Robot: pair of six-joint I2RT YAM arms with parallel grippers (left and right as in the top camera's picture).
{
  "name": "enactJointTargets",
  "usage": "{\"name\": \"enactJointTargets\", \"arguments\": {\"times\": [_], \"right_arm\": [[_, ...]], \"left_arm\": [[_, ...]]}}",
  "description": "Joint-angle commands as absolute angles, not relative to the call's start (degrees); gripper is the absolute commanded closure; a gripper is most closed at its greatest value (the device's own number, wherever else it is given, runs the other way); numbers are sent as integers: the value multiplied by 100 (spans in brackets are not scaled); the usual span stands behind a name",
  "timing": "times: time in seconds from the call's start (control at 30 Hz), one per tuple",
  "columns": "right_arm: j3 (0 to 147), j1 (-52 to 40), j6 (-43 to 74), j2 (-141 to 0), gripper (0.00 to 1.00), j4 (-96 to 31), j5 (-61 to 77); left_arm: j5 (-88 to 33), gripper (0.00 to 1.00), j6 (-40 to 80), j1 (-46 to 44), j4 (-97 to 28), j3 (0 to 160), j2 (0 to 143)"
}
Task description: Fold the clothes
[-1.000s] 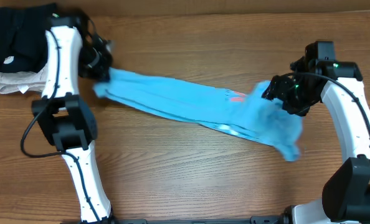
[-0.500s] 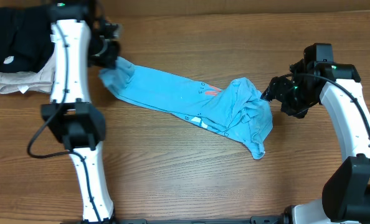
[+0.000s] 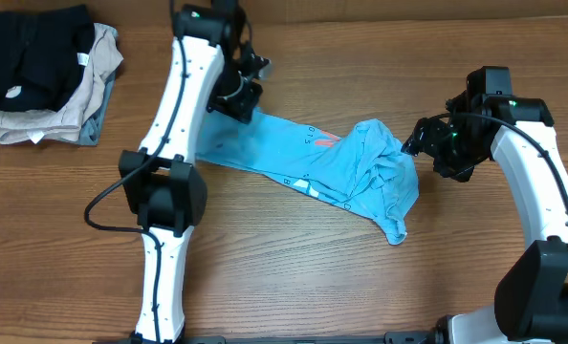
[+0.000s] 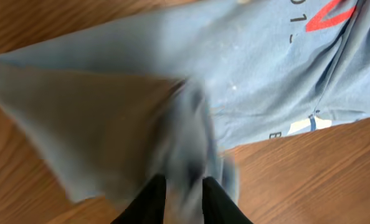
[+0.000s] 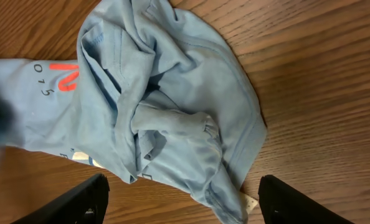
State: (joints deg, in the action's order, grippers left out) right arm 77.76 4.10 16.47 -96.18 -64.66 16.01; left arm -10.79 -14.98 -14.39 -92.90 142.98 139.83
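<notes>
Overhead: shirt [image 3: 303, 158] lies on table [image 3: 360, 277] right of pile [image 3: 45, 81], bunched at end far from pile. L gripper [image 4: 180, 186] pinches corner nearest pile; R gripper [image 5: 184, 198] spread, empty, by bunch. Best: R grabs bunched hem, L holds firm, pull apart flat before folding.

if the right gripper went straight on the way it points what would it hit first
Most likely the bunched end of the blue T-shirt, which lies right ahead of the open right gripper; depth is hard to judge.
</notes>
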Motion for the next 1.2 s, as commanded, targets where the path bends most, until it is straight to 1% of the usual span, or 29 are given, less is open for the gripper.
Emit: {"name": "enactJointTargets", "arguments": {"times": [0.0, 0.07, 0.1, 0.2, 0.27, 0.37, 0.47, 0.57, 0.6, 0.67, 0.73, 0.77, 0.8, 1.0, 1.1, 1.17], "right_arm": [[7749, 478, 1653, -9526, 19, -6434, 1507], [7752, 543, 1653, -9526, 19, -6436, 1511], [7752, 565, 1653, -9526, 19, -6436, 1509], [7752, 624, 1653, -9526, 18, -6462, 1516], [7747, 624, 1653, -9526, 17, -6497, 1514], [7677, 624, 1682, -9529, 14, -6536, 1514], [7465, 611, 1806, -9533, 12, -6501, 1535], [7061, 607, 1824, -9537, 11, -6346, 1656], [6890, 607, 1855, -9537, 10, -6248, 1697], [6595, 607, 1957, -9537, 8, -6034, 1785], [6302, 607, 1957, -9537, 5, -5741, 2075], [6195, 607, 1957, -9537, 1, -5616, 2193], [6060, 607, 1959, -9537, 0, -5446, 2292], [5290, 607, 2244, -9542, 0, -4351, 2298], [4956, 607, 2414, -9564, 0, -3798, 2324], [4748, 607, 2412, -9609, 0, -3474, 2429]], "left_arm": [[-1208, 81, -1347, -1708, -9074, 13974, 14134], [-1208, 89, -1304, -1828, -8952, 13928, 14134], [-1208, 91, -1297, -1894, -8892, 13928, 14134], [-1205, 92, -1264, -2051, -8783, 13935, 14134], [-1194, 89, -1262, -2121, -8761, 13935, 14134], [-1157, 77, -1249, -2141, -8768, 13987, 14132], [-1068, 60, -1050, -2049, -8884, 14285, 14125], [-1052, 30, -867, -1916, -9006, 14755, 14118], [-1052, 25, -849, -1868, -9048, 14949, 14118], [-1052, 14, -849, -1780, -9096, 15264, 14118], [-1052, 9, -849, -1691, -9122, 15502, 14118], [-1052, 8, -851, -1645, -9133, 15600, 14118], [-1052, 8, -851, -1601, -9148, 15675, 14118], [-1002, 9, -851, -1424, -9253, 15777, 14118], [-1009, 12, -851, -1404, -9286, 15780, 14103], [-1009, 13, -851, -1404, -9301, 15780, 14084]]}}
